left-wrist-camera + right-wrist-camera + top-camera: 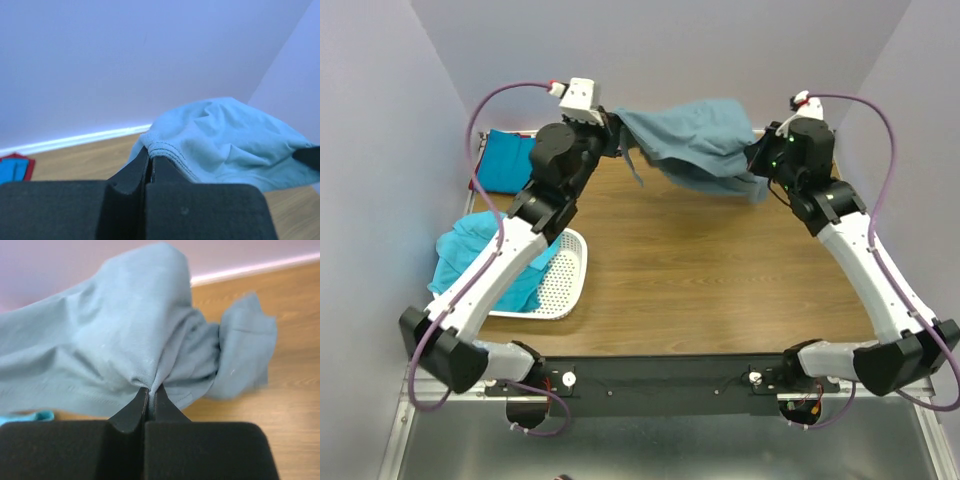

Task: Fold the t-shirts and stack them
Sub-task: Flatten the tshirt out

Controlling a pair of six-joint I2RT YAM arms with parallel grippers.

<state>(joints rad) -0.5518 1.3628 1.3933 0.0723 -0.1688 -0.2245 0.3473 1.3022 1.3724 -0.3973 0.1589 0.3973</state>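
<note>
Lilac walls, wood counter. Above the counter a grey-blue shirt hangs limp, likely soft and light. The left hand nips its stitched hem, the right hand bunched cloth.

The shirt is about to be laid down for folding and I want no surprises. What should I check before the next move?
1. Left jaws shut on the grey shirt: ok.
2. Right jaws shut on it: ok.
3. Shirt spread flat between them: not ok, bunched and sagging.
4. Bare table beneath it: ok.
5. Shirt clear of the basket: ok.
6. Matching corners gripped: cannot tell.
</note>
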